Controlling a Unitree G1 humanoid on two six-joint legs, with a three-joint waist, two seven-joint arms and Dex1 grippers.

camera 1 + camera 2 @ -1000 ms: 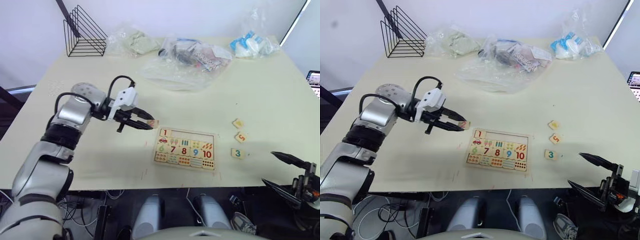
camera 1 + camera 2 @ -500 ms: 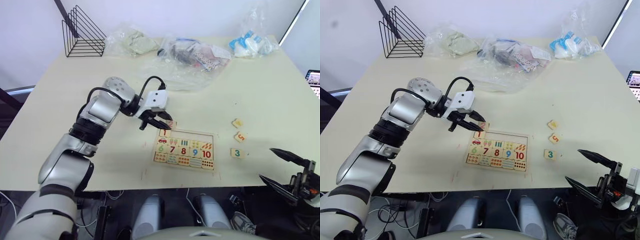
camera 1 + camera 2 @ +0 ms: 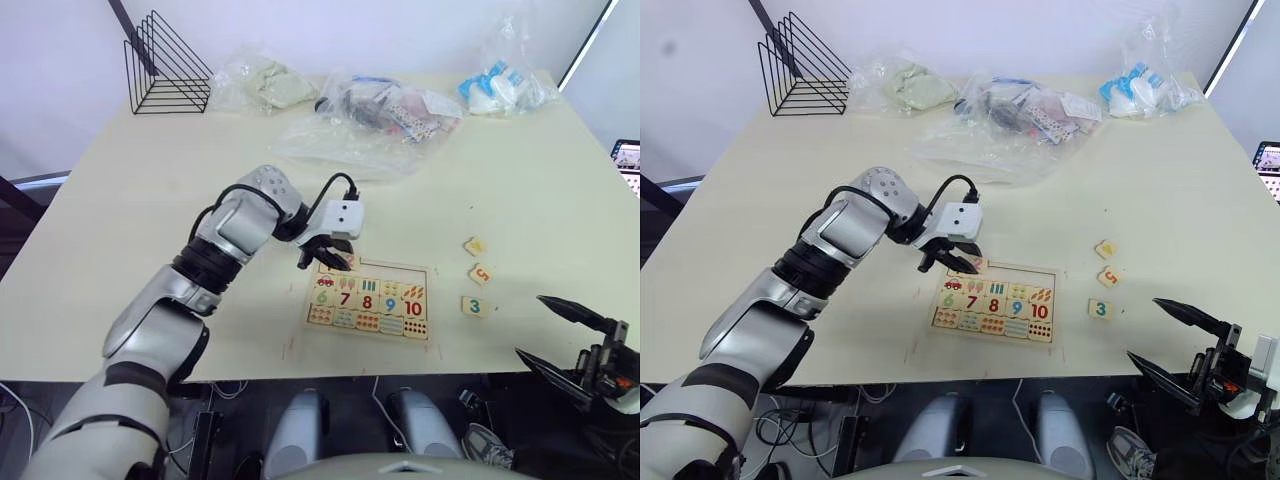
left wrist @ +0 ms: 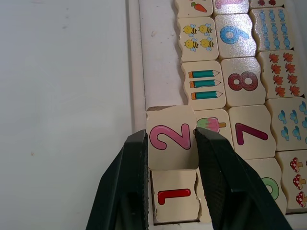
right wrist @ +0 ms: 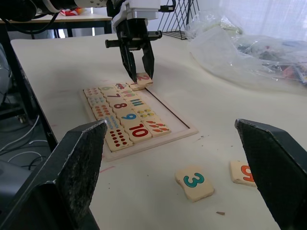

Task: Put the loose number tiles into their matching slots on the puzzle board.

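The puzzle board lies near the table's front edge, its lower three rows full of picture, dot and number pieces. Tile 1 sits in the first slot of the top row. My left gripper is shut on the pink tile 2, held just over the slot beside tile 1. Three loose number tiles lie to the right of the board: a green 3, an orange 5 and one more behind them. Over the table's front right part my right gripper hangs open and holds nothing.
A black wire rack stands at the back left. Clear plastic bags of items lie across the back middle, with another bag at the back right.
My left gripper has carried tile 2 rightward from the bare table left of the board to above the board's top row, beside tile 1. The right gripper has barely moved.
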